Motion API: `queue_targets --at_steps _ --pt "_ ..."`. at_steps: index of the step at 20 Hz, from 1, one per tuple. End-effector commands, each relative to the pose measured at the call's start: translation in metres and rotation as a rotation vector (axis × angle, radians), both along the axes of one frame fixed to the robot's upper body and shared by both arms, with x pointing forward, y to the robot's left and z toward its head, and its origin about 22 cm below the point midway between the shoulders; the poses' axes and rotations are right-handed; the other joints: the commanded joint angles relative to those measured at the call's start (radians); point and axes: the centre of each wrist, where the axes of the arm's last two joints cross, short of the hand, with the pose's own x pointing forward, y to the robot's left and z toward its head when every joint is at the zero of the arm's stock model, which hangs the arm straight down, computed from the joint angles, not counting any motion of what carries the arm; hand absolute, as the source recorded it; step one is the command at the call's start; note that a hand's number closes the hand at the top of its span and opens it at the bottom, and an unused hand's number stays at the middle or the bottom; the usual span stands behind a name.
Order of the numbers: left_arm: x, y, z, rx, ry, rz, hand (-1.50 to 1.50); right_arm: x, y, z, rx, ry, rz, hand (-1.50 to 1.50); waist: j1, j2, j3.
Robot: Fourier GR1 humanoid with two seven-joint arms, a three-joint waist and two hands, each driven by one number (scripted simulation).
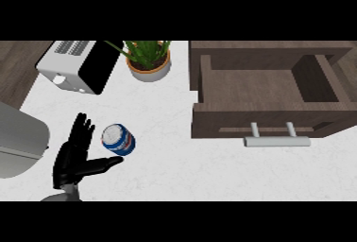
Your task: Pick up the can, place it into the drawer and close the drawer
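Note:
A blue and white can [118, 139] stands on the white counter at the lower left of the head view. My left hand [73, 158] is just left of it, open, fingers stretched up along the can's left side and thumb reaching out below the can. Whether the hand touches the can is hard to tell. The brown wooden drawer [267, 116] is pulled open at the right, its inside bare, with a grey bar handle [275, 141] on its front. My right hand does not show.
A potted green plant [148, 59] stands at the back centre. A white and black toaster [77, 66] sits at the back left. A grey rounded object [17, 139] fills the left edge. Bare counter [167, 160] lies between can and drawer.

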Motion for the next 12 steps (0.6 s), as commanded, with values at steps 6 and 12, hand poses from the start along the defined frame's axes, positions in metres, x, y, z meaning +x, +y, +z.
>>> queue_targets --at_steps 6,12 --pt "0.007 -0.002 -0.035 -0.035 0.034 0.008 -1.5 0.007 -0.016 -0.005 0.002 -0.005 0.0 -1.5 0.0 0.001 0.0" --pt "0.004 0.002 -0.055 -0.079 0.032 -0.017 -1.5 -0.01 -0.008 -0.001 0.023 -0.007 0.014 -1.5 -0.001 0.0 0.0"
